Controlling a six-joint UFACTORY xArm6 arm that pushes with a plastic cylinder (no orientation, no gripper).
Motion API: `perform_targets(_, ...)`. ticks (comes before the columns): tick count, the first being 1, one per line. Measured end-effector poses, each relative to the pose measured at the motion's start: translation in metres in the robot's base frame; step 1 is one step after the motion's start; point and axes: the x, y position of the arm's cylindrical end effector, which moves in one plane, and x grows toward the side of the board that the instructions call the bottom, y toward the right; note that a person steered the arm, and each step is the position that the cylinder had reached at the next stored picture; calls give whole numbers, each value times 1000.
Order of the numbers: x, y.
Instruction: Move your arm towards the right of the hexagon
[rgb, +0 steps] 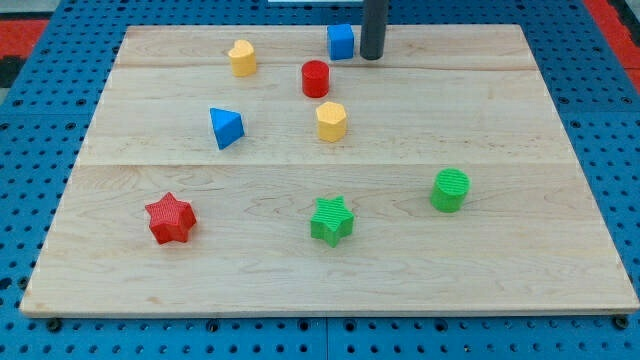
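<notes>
Near the view's top, my tip (371, 57), a bare rod end with no gripper state to tell, just right of the blue cube (341, 42) on the worktop (520, 250). Yellow hexagon (331, 121) lower, slightly left of my tip, red cylinder (315, 77) just above it.

Bench (520, 200): pale wood w/ grain. Smooth blocks: red cylinder (315, 78) as landmark; blue cube (341, 42) above-right of it, yellow hexagon (331, 121) below, yellow block (241, 58) left, blue triangle (226, 127) lower-left. Red star (169, 218), green star (331, 220), green cylinder (450, 190) well below. Rod dark grey.
</notes>
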Motion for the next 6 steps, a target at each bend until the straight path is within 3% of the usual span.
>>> perform_targets(4, -13, 5)
perform_targets(5, 9, 38)
perform_targets(6, 82, 43)
